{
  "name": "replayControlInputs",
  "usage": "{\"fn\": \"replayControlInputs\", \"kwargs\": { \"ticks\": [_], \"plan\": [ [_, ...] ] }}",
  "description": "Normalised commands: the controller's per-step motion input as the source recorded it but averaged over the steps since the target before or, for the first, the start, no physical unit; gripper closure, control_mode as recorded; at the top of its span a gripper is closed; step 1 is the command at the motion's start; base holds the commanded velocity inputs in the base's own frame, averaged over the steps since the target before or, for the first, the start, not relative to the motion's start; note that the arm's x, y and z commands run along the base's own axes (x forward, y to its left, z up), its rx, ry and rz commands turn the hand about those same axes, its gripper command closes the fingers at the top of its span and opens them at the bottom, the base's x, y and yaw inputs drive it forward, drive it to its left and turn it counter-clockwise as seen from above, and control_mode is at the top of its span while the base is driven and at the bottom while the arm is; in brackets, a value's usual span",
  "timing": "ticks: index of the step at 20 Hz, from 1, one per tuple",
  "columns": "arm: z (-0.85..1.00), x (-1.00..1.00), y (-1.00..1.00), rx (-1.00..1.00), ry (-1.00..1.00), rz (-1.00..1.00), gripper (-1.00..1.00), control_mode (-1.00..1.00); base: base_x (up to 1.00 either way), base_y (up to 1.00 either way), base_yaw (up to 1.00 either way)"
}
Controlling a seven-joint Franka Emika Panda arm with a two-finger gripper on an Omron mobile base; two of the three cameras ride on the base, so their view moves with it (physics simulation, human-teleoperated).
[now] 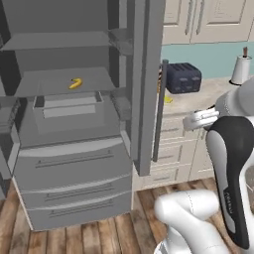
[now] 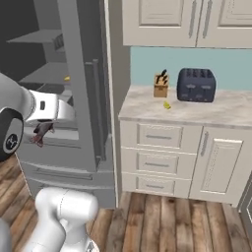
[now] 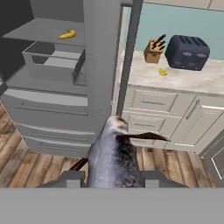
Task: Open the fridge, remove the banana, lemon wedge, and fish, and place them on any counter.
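The fridge [image 1: 69,158] stands open, its right door [image 2: 83,74] swung out toward the counter [image 2: 216,110]. The banana [image 1: 75,83] lies on a middle shelf, and the hand view has the banana [image 3: 67,34] at upper left. A lemon wedge [image 2: 167,105] rests on the counter in front of the knife block; the lemon wedge [image 3: 162,72] is also in the hand view. My gripper [image 3: 113,177] is shut on the dark grey fish [image 3: 113,153], which sticks out between the fingertips [image 3: 72,178]. In the right base view the fish [image 2: 42,132] hangs under the hand, in front of the fridge.
A knife block [image 2: 160,86] and a dark toaster [image 2: 197,84] stand at the back of the counter. A paper towel roll [image 1: 241,69] is further right. The open door's edge with its bar handle [image 1: 159,111] juts out between fridge and counter. Cream drawers [image 2: 160,138] sit below.
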Motion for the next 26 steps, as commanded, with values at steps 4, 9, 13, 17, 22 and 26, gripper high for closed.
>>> {"fn": "replayControlInputs", "kwargs": {
  "ticks": [4,9,13,17,22,26],
  "plan": [
    [0.0,0.0,0.0,0.0,0.0,0.0,1.0,1.0,-0.38,-0.51,0.03],
    [0.0,0.0,0.0,0.0,0.0,0.0,1.0,1.0,-0.11,-0.58,0.0],
    [0.0,0.0,0.0,0.0,0.0,0.0,1.0,1.0,0.0,-0.59,0.0],
    [0.0,0.0,0.0,0.0,0.0,0.0,1.0,1.0,0.04,-0.56,0.0],
    [0.0,0.0,0.0,0.0,0.0,0.0,1.0,1.0,0.37,-0.51,0.0],
    [0.0,0.0,0.0,0.0,0.0,0.0,1.0,1.0,0.67,-0.44,0.0]
  ]
}}
